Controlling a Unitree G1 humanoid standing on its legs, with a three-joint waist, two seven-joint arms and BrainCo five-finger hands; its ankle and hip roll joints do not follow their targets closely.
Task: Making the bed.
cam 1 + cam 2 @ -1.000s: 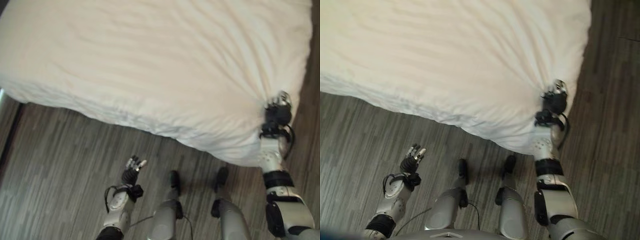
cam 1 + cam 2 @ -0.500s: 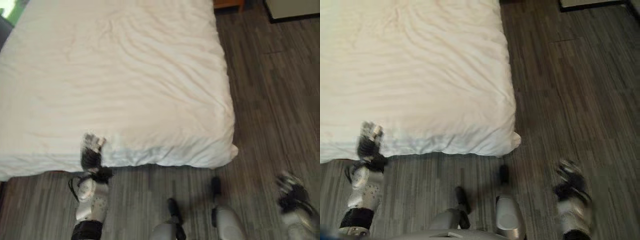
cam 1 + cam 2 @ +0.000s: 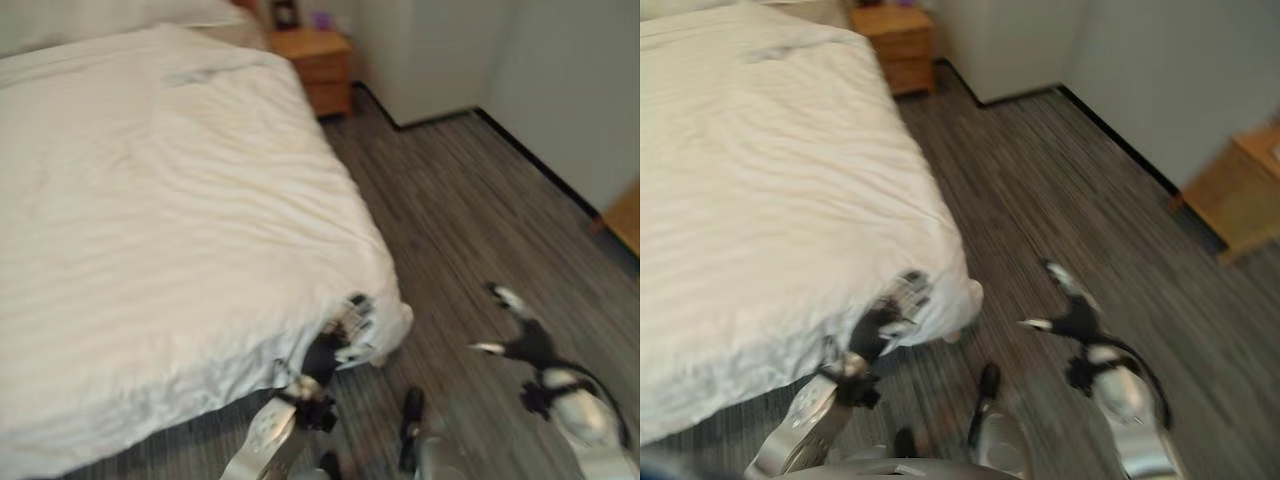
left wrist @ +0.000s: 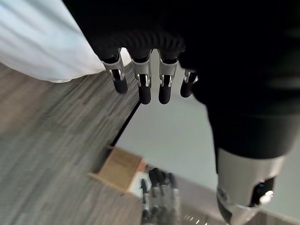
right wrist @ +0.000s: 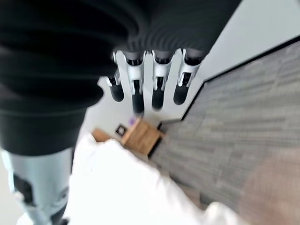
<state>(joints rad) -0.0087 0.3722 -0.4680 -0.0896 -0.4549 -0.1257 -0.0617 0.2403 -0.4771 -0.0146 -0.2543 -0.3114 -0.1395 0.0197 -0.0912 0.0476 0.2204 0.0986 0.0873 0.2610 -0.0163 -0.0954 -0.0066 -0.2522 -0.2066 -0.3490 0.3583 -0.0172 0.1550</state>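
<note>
The left hand (image 3: 345, 335) has loose, open fingers right by the white blanket's (image 3: 150, 220) corner. The right hand (image 3: 520, 335) hangs open, holding nothing. Pinch the corner well before pulling it flat.

White duvet (image 3: 160, 230) is covering the bed, hanging over its near edge and corner. Left hand (image 3: 345, 328) is reaching up beside that corner, fingers relaxed and spread. Right hand (image 3: 520, 330) is hanging over the dark wood-plank floor (image 3: 470, 220), fingers extended, well apart from the bed. Wooden nightstand (image 3: 315, 65) is standing by the far wall.
</note>
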